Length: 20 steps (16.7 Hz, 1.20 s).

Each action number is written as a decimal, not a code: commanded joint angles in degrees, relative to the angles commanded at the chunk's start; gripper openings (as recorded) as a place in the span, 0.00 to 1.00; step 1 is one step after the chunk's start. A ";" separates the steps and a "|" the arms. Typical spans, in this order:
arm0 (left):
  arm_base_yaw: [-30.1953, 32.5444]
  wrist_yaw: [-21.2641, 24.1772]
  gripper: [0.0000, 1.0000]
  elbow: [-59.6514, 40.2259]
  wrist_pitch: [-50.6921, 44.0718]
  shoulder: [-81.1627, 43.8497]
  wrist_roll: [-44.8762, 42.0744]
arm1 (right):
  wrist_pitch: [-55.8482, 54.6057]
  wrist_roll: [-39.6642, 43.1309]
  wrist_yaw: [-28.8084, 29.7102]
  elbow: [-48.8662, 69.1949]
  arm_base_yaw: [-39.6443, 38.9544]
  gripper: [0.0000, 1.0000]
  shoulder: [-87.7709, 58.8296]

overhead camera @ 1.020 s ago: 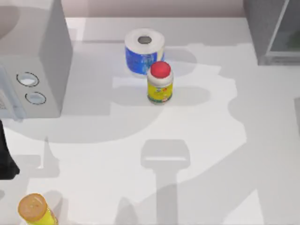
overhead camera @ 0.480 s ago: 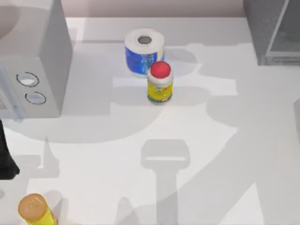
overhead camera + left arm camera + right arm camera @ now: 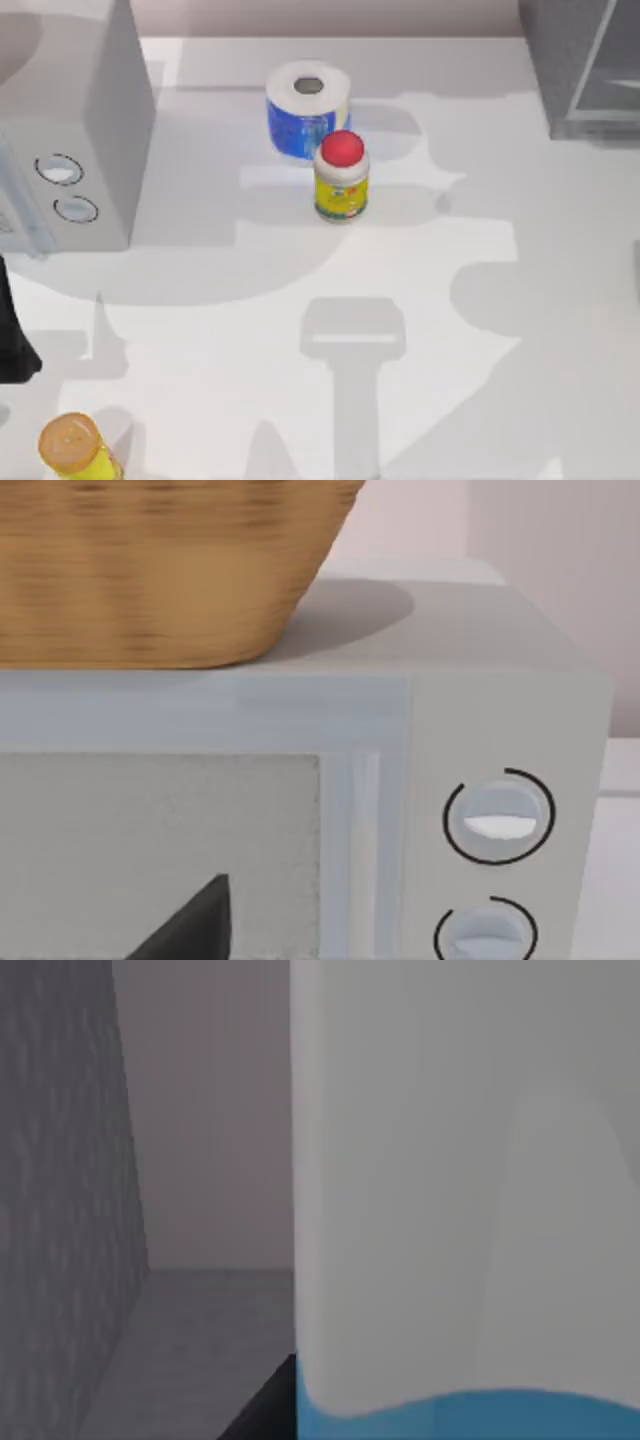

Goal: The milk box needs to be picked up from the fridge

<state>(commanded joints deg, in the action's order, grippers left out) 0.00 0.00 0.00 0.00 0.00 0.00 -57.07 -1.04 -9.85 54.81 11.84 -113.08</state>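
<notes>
The milk box (image 3: 460, 1190) stands very close in the right wrist view, white with a light blue band low down. The dark grey inner wall of the fridge (image 3: 60, 1210) rises beside it. A dark part of my right gripper (image 3: 268, 1405) shows at the box's edge. From above, the fridge (image 3: 560, 60) stands at the table's far right corner, its pale glassy panel (image 3: 610, 90) in a light frame. My left gripper (image 3: 190, 925) is parked facing the grey box with dials, and that arm (image 3: 12, 340) sits at the left edge.
A grey box with two round dials (image 3: 70, 130) stands at the far left, carrying a wicker basket (image 3: 150, 570). A blue-and-white paper roll (image 3: 307, 108) and a yellow red-capped bottle (image 3: 342, 178) stand mid-table. Another yellow bottle (image 3: 72, 445) is at the near left.
The large shadow on the table's right side has slid and changed shape, and the fridge's panel looks paler. The roll, the bottles and the left arm have not moved.
</notes>
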 joint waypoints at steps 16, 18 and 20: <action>0.00 0.00 1.00 0.00 0.00 0.00 0.00 | 2.02 0.30 0.49 -13.63 -0.52 0.00 17.82; 0.00 0.00 1.00 0.00 0.00 0.00 0.00 | 6.49 0.41 1.29 -16.92 -1.47 0.00 25.73; 0.00 0.00 1.00 0.00 0.00 0.00 0.00 | 12.12 0.46 2.19 -21.19 -2.60 0.00 35.62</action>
<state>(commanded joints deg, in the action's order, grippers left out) 0.00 0.00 0.00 0.00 0.00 0.00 -44.95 -0.58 -7.66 33.63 9.24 -77.47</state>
